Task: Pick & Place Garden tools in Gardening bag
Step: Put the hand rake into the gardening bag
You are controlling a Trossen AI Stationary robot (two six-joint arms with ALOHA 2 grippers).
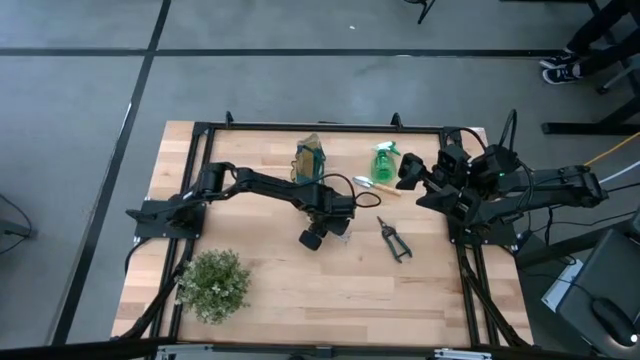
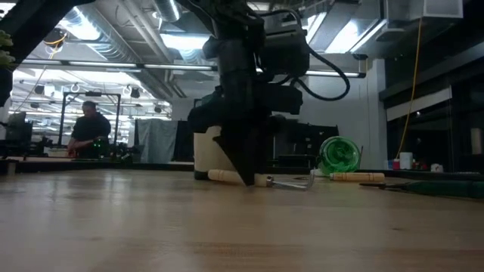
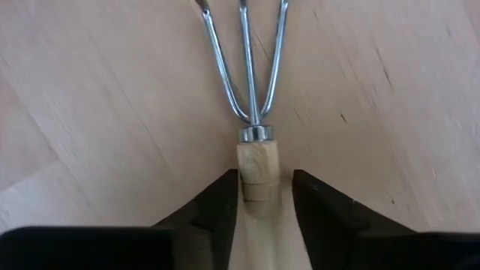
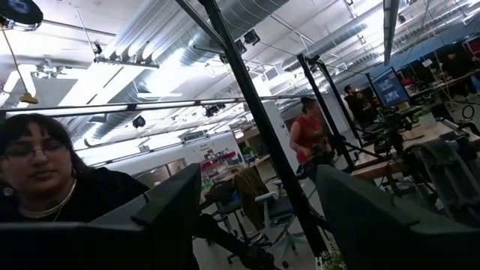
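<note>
The mini rake (image 3: 253,90), with silver tines and a wooden shaft, lies flat on the table's middle; it also shows in the low view (image 2: 291,181). My left gripper (image 1: 335,226) points down at it, its fingers closing on the shaft. The cream gardening bag (image 1: 310,160) stands behind it. The green spray bottle (image 1: 385,162) and the trowel (image 1: 372,186) lie to the bag's right, and the dark shears (image 1: 393,239) lie nearer the front. My right gripper (image 4: 259,217) is open and empty, raised at the table's right side (image 1: 410,170). My left gripper has the rake's wooden shaft (image 3: 259,176) between its two fingers, just behind the metal collar. The fingers (image 3: 221,202) come from above, pointing down, one on each side, across the shaft. The rake lies flat on the table.
A bushy potted plant (image 1: 213,283) stands at the front left. A black frame (image 1: 320,127) runs round the tabletop. People show in the room beyond: one in the low view (image 2: 89,130) and three in the right wrist view (image 4: 45,180).
</note>
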